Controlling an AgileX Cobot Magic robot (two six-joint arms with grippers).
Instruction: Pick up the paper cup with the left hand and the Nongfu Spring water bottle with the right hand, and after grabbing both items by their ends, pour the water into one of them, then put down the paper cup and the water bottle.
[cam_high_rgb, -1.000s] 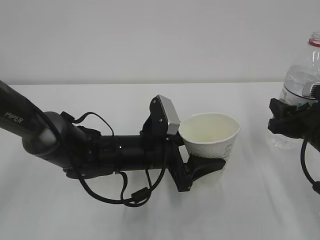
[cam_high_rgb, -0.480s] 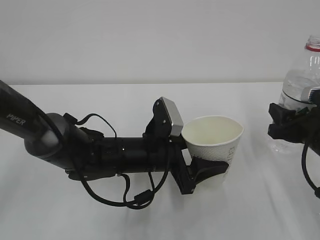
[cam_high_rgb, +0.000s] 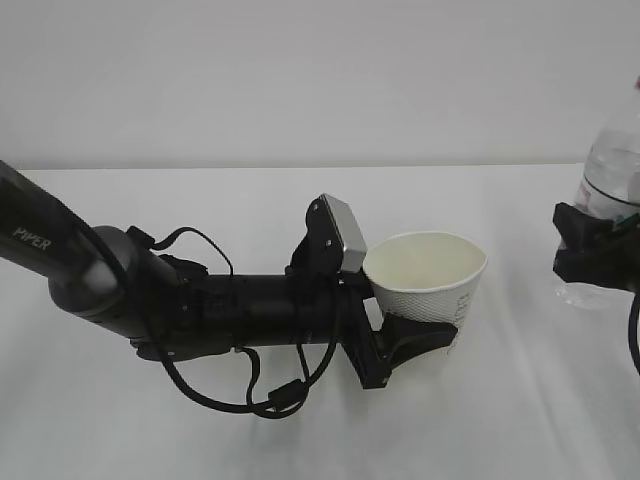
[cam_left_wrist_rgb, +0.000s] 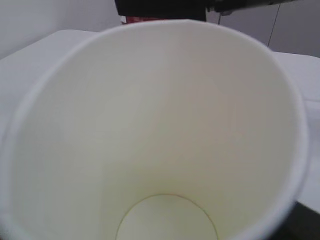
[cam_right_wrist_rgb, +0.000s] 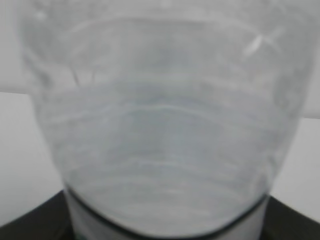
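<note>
Bottle (cam_high_rgb: 612, 170) shifted right, cup (cam_high_rgb: 428, 290) empty

Left claw (cam_high_rgb: 415, 335) and right claw (cam_high_rgb: 597, 255) both grip.

White table (cam_high_rgb: 300, 430), plain pale grey wall (cam_high_rgb: 300, 70), even light

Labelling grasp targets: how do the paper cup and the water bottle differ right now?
The paper cup is opaque white with an open mouth; the water bottle is clear ribbed plastic. The cup sits fully in view near the table's middle; the bottle is cut off by the right edge. Each is gripped: cup by the left gripper, bottle by the right gripper.
</note>
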